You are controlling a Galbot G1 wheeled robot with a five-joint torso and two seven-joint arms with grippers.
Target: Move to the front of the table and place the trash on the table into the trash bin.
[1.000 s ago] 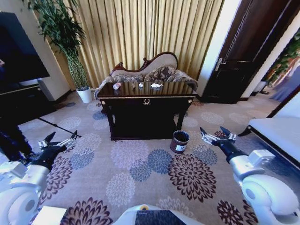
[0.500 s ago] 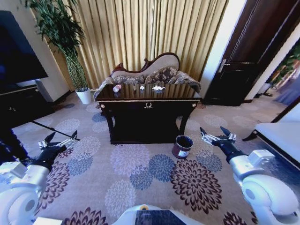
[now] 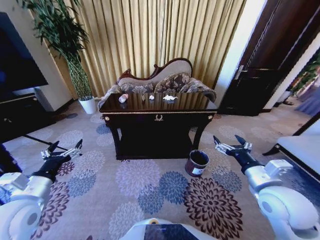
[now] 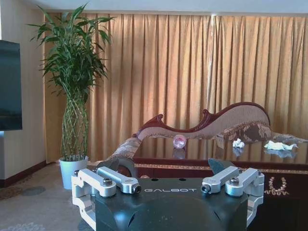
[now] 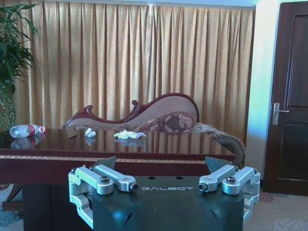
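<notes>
Clear plastic, the bottle (image 3: pixel 123 98) on the table (image 3: pixel 159 118) looks light and slippery, best gripped mid-body, while both claws, left gripper (image 3: pixel 63 149) and right gripper (image 3: pixel 233 144), hang wide and empty

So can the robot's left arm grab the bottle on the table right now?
Probably not yet. The left gripper hangs open, higher than the table top, well short of the table, and the bottle lies up on top near the far edge. Nothing blocks it; it's just too far.

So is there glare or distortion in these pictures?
Head view: wide-angle bending, the door leans and the table top shines. Both wrist views: backlit curtains glow, and the glossy top mirrors the bottle and paper wads.
</notes>
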